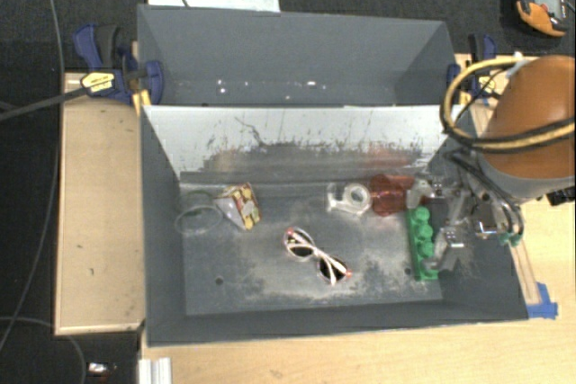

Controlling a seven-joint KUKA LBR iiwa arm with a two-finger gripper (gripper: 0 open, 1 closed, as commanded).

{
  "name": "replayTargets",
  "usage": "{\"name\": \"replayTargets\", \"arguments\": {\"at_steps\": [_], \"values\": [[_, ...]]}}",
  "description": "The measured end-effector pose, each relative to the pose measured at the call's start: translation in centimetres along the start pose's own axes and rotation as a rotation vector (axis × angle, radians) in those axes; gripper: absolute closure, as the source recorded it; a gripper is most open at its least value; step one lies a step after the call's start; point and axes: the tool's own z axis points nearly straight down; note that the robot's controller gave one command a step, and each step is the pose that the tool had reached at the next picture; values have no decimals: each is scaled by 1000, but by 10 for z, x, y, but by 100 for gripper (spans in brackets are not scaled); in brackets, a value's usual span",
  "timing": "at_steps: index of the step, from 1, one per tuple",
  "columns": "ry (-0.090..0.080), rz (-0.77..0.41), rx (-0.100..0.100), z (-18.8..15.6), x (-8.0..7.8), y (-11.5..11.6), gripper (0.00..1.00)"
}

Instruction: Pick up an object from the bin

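My gripper (450,240) is low at the right end of the bin, close to the right wall. Right beside it on its left lies a green knobbly plastic thing (420,240), long and set along the wall; whether it touches the gripper I cannot tell. Just behind that, near the back wall, sits a reddish-brown lump (389,193). A silvery metal piece (348,198) lies next to the lump on its left.
White-and-red sunglasses (316,254) lie in the middle of the floor. A small yellow-brown packet (241,205) and a clear ring-like thing (199,217) are at the left. The arm's orange cover and cables hang over the right rim.
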Motion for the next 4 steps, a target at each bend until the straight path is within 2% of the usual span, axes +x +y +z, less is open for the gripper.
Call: {"name": "replayTargets", "arguments": {"at_steps": [1,2,3,4], "values": [[-8,-4,1,-4,-2,0,0],[-12,-641,6,112,-25,-59,0],[-11,-355,2,74,-51,-70,0],[-7,-964,4,104,-44,-59,0]]}}
